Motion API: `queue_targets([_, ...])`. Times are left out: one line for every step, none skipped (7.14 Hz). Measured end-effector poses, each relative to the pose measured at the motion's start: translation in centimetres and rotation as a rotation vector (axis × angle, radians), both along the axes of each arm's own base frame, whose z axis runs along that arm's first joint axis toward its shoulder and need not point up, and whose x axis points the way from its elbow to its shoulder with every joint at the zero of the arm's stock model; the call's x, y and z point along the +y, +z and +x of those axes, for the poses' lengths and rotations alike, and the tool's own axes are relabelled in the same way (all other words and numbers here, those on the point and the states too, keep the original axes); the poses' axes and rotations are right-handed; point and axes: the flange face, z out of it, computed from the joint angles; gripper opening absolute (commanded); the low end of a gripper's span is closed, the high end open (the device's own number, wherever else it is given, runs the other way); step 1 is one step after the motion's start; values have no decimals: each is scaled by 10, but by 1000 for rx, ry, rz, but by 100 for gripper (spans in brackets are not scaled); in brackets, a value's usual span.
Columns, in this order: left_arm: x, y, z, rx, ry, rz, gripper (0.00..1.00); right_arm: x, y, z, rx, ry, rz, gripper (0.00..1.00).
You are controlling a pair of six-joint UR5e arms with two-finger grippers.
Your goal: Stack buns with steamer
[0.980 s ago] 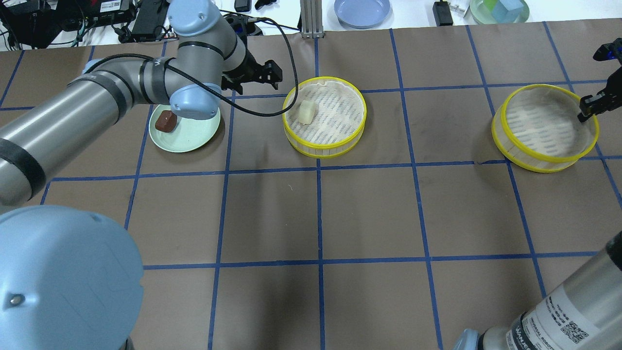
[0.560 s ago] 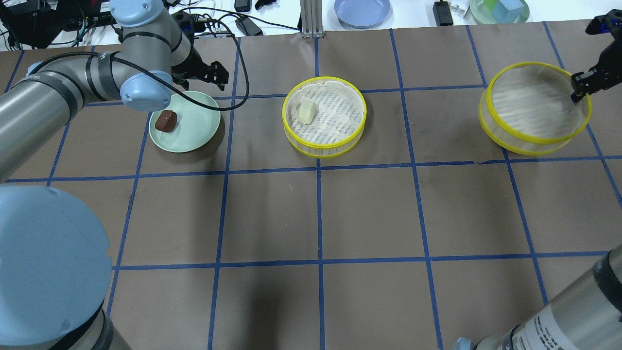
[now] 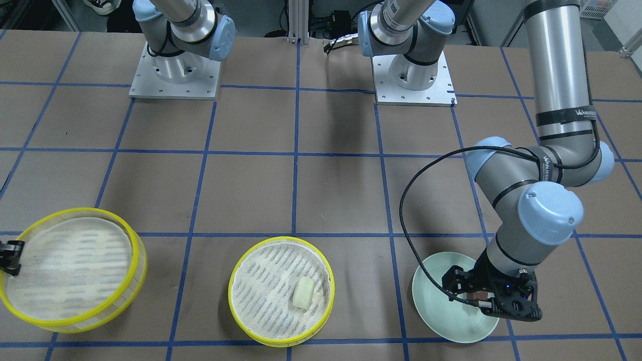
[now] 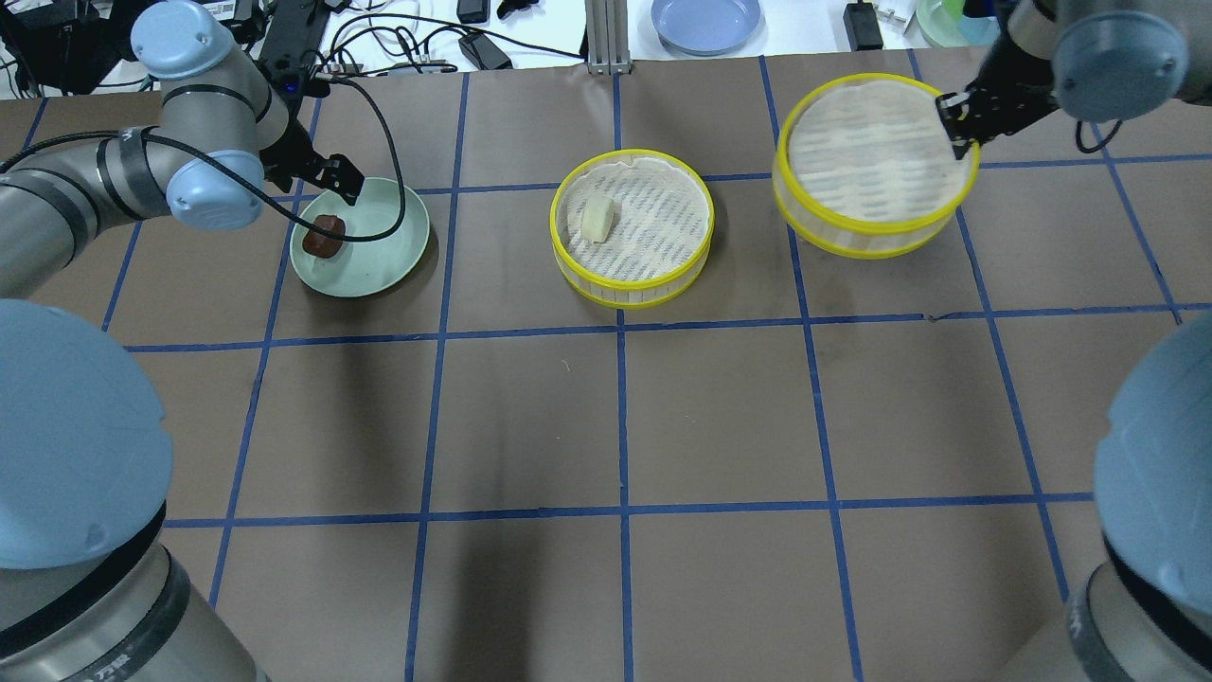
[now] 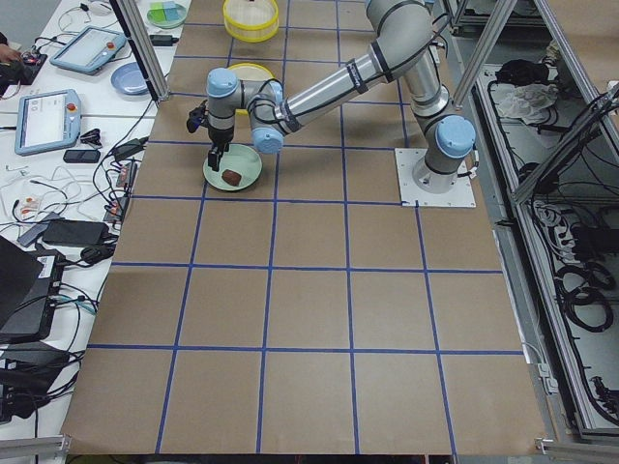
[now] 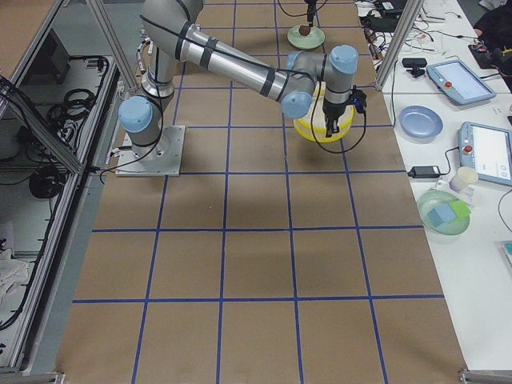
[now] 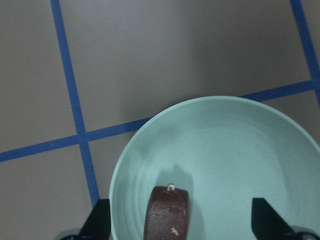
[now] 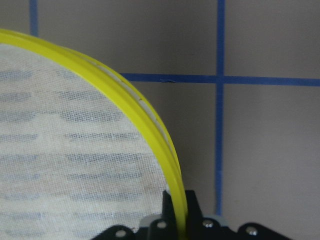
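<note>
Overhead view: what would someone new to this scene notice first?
Probably the empty yellow steamer tray at the far right, which the right gripper holds by its rim. Next, the second steamer tray mid-table with the cream bun inside, and the left gripper, open, over the brown bun on the green plate at the left.

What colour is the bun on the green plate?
Dark brown, with a tiny pale spot; the bun shows best in the left wrist view.
</note>
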Motion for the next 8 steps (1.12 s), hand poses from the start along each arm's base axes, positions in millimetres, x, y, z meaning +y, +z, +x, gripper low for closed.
queue_targets([0, -12, 8, -1, -17, 18, 91, 2, 3, 58, -3, -40, -6, 0])
queue_targets([1, -26, 11, 6, -24, 39, 67, 8, 4, 110, -7, -81, -11, 0])
queue_targets([1, -39, 11, 15, -26, 58, 28, 15, 5, 150, -17, -116, -17, 0])
queue_targets([1, -50, 12, 20, -28, 72, 0, 20, 3, 176, -27, -141, -19, 0])
queue_targets([1, -55, 12, 22, -28, 80, 0, 24, 2, 195, -41, -158, -19, 0])
queue_targets([-1, -55, 12, 23, -24, 75, 0, 28, 1, 208, -61, -172, -15, 0])
queue_targets([-2, -48, 11, 25, -4, 59, 0, 30, 0, 218, -80, -184, -10, 0])
queue_targets([-4, -35, 8, 35, 42, 34, 0, 31, -3, 226, -90, -192, -7, 0])
